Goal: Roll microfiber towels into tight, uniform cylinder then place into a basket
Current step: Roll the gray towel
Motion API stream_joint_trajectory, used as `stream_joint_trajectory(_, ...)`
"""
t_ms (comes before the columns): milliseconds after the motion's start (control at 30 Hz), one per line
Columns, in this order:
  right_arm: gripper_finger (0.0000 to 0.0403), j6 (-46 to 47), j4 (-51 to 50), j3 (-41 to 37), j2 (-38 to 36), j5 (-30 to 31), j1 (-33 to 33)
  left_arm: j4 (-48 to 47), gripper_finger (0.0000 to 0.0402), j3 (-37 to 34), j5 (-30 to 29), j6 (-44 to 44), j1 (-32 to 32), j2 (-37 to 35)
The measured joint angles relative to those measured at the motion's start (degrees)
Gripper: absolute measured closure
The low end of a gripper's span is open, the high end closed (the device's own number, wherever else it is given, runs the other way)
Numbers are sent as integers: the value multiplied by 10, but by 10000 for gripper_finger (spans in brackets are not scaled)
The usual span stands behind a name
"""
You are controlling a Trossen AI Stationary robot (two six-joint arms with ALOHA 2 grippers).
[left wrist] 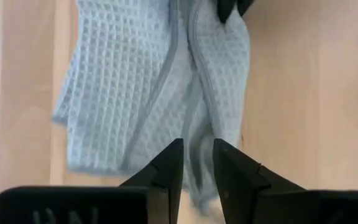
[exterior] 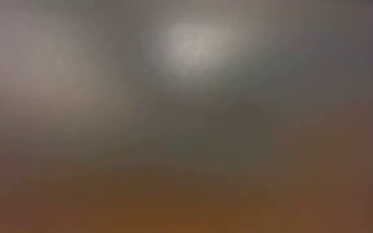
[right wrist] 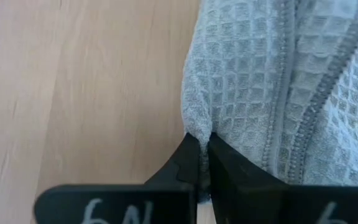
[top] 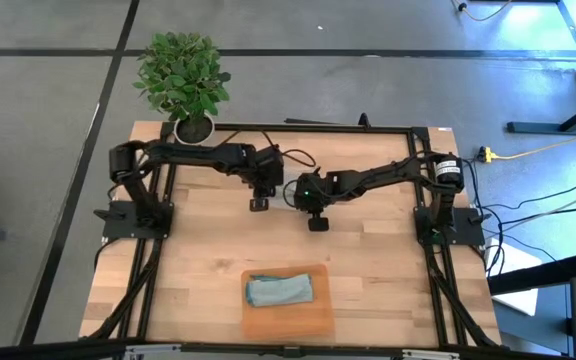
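Centrally on the bench (top: pixel 188 270), our right hand (right wrist: pixel 202 146) pinches the grey towel's (right wrist: pixel 272 93) edge. Our left hand (left wrist: pixel 197 155) is slightly parted over it, and the blue towel (top: pixel 279 290) lies in the basket (top: pixel 288 320).

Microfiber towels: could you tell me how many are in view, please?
2. A blue-teal towel lies in the orange tray; a grey waffle-weave towel lies on the wooden table, its edge pinched by the right gripper. Others could be hidden.
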Motion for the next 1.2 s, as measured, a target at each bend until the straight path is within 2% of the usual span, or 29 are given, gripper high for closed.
stream_joint_trajectory(233,386,0,0,-1,0,-19,-5,-57,323,-2,5,1,-26,-28)
stream_joint_trajectory(333,386,0,-1,-1,0,-23,-10,-65,323,-9,35,2,-46,-28)
stream_joint_trajectory(433,386,0,0,-1,0,-32,-16,-63,323,-16,65,16,-68,-28)
stream_joint_trajectory(567,386,0,0,-1,0,-48,-24,-23,323,-41,67,21,-91,-23)
stream_joint_trajectory(700,386,0,1,-1,0,-48,-26,11,323,-71,18,15,-106,-18)
stream_joint_trajectory(867,386,-1,-1,6,0,-59,-27,10,323,-69,-38,12,-117,-16)
stream_joint_trajectory(1033,386,0,-34,32,3,-67,-30,10,323,-68,-43,11,-120,-17)
stream_joint_trajectory(1200,386,0,-66,56,5,-130,-43,12,323,-68,-58,10,-114,-17)
